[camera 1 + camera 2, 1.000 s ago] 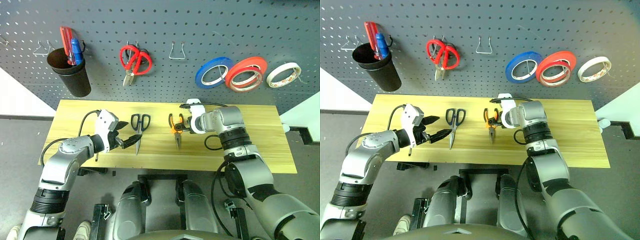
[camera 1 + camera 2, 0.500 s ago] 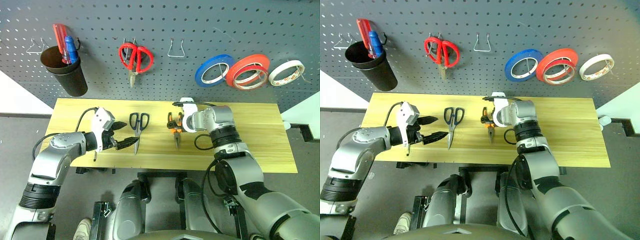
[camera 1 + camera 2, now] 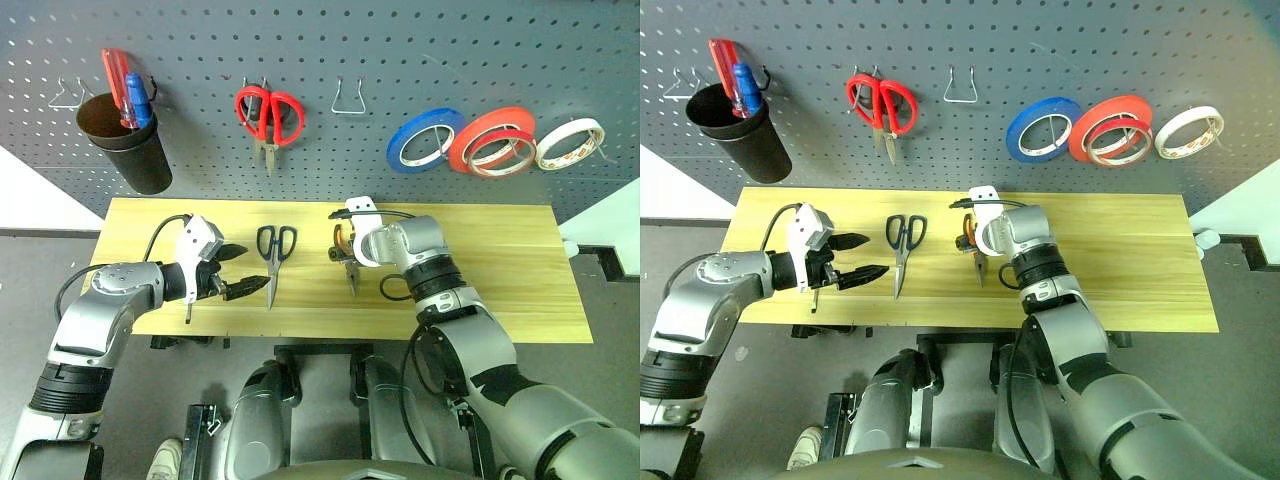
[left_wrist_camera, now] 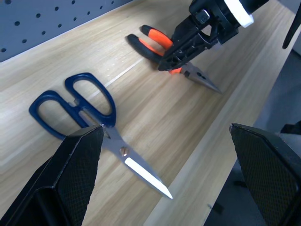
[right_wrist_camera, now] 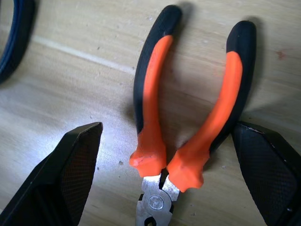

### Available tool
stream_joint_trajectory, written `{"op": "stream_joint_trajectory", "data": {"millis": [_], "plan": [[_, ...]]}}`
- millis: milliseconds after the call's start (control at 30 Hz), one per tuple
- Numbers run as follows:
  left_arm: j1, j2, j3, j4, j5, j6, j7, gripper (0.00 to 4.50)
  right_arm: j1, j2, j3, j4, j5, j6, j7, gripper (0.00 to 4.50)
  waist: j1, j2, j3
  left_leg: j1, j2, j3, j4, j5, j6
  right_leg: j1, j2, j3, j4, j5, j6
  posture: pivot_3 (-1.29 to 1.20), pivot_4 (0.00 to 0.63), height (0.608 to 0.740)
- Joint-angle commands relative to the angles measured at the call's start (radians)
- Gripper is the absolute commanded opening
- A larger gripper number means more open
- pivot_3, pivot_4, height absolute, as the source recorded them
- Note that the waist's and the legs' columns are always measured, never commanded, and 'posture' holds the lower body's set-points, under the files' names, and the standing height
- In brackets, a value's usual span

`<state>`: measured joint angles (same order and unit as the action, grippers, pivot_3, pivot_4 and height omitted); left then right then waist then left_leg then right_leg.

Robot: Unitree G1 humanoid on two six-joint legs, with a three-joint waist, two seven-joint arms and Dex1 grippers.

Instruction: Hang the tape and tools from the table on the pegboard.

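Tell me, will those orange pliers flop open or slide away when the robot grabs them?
The pliers lie flat on the smooth wooden table, so a nudge would probably slide them, not roll them. Their handles are spread, joined at one pivot, so they may swing. The rubbery-looking handles should grip well between the open right gripper's fingers.

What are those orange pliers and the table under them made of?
The pliers: handles look like matte rubbery plastic in orange and black, the nose like bare grey steel with a dull sheen. The table: pale yellowish wood planks, or possibly a laminate, judging by visible grain and seams.
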<state>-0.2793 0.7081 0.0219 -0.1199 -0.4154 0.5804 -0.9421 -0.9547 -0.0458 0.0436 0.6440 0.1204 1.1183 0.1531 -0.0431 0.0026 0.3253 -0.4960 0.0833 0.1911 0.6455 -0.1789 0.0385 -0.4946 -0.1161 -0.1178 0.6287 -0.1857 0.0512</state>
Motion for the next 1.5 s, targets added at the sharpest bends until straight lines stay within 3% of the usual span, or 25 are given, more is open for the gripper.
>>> {"op": "stream_joint_trajectory", "data": {"millis": [33, 167, 267, 433, 467, 733, 1167, 1333, 1500], "plan": [[0.007, 0.014, 0.014, -0.014, 0.001, -0.016, -0.006, 4.50, 0.026, 0.021, 0.033, -0.050, -0.009, 0.035, 0.008, 4.49, 0.000, 0.000, 0.000, 0.000, 0.000, 0.000, 0.000, 0.000, 0.000, 0.000, 0.000, 0.000, 0.000, 0.000, 0.000, 0.07, 0.358, 0.730], [0.009, 0.012, 0.014, -0.014, 0.003, -0.018, -0.005, 4.50, 0.040, 0.023, 0.065, -0.068, -0.023, 0.044, 0.010, 4.32, 0.000, 0.000, 0.000, 0.000, 0.000, 0.000, -0.001, 0.000, 0.000, 0.000, 0.000, 0.000, 0.000, 0.000, 0.000, 0.07, 0.357, 0.730], [0.008, 0.010, 0.013, -0.012, 0.006, -0.024, -0.005, 4.50, 0.050, 0.018, 0.088, -0.070, -0.042, 0.020, 0.012, 3.69, 0.000, 0.000, 0.000, 0.000, 0.000, 0.000, -0.001, 0.000, 0.000, -0.001, 0.000, 0.000, -0.001, -0.001, -0.001, 0.07, 0.356, 0.730], [0.010, 0.006, 0.013, -0.012, 0.008, -0.028, -0.006, 4.50, 0.040, 0.010, 0.083, -0.041, -0.054, -0.010, 0.016, 2.14, -0.001, 0.000, 0.000, 0.000, 0.000, 0.000, -0.002, 0.000, 0.000, -0.001, 0.000, 0.000, -0.001, -0.001, -0.002, 0.07, 0.354, 0.730], [0.013, 0.006, 0.013, -0.014, 0.008, -0.029, -0.007, 4.50, 0.035, 0.008, 0.080, -0.035, -0.055, -0.013, 0.018, 2.03, -0.001, 0.000, 0.000, 0.000, 0.000, 0.000, -0.002, 0.000, 0.000, -0.001, 0.000, 0.000, -0.001, -0.001, -0.002, 0.07, 0.354, 0.730], [0.018, 0.012, 0.022, -0.014, -0.003, -0.041, -0.028, 4.50, 0.026, -0.024, 0.100, -0.104, -0.048, 0.044, 0.093, 2.03, 0.000, 0.000, 0.000, 0.000, 0.000, 0.000, -0.002, 0.000, -0.001, -0.001, 0.000, 0.000, -0.001, -0.001, -0.003, 0.06, 0.323, 0.730], [0.133, 0.049, 0.156, -0.078, -0.132, -0.152, -0.201, 4.50, 0.105, -0.357, 0.193, -0.649, 0.152, 0.235, 0.452, 2.03, -0.001, -0.002, -0.003, -0.014, 0.000, 0.000, -0.003, 0.005, -0.007, -0.012, 0.004, -0.001, -0.001, 0.001, 0.002, 0.01, 0.233, 0.730], [0.188, 0.022, 0.236, -0.108, -0.196, -0.201, -0.211, 4.50, 0.173, -0.436, 0.113, -0.860, 0.289, 0.240, 0.560, 2.03, -0.001, -0.008, -0.010, -0.015, 0.000, -0.001, 0.000, 0.005, -0.007, -0.011, 0.004, -0.002, -0.001, 0.002, 0.002, -0.01, 0.191, 0.730], [0.235, 0.032, 0.297, -0.137, -0.254, -0.209, -0.236, 4.50, 0.195, -0.485, -0.002, -0.949, 0.393, 0.232, 0.612, 2.03, -0.001, -0.012, -0.030, -0.015, 0.000, -0.001, 0.001, 0.004, -0.007, -0.009, 0.004, -0.003, -0.005, 0.006, 0.002, -0.02, 0.142, 0.730]]}}
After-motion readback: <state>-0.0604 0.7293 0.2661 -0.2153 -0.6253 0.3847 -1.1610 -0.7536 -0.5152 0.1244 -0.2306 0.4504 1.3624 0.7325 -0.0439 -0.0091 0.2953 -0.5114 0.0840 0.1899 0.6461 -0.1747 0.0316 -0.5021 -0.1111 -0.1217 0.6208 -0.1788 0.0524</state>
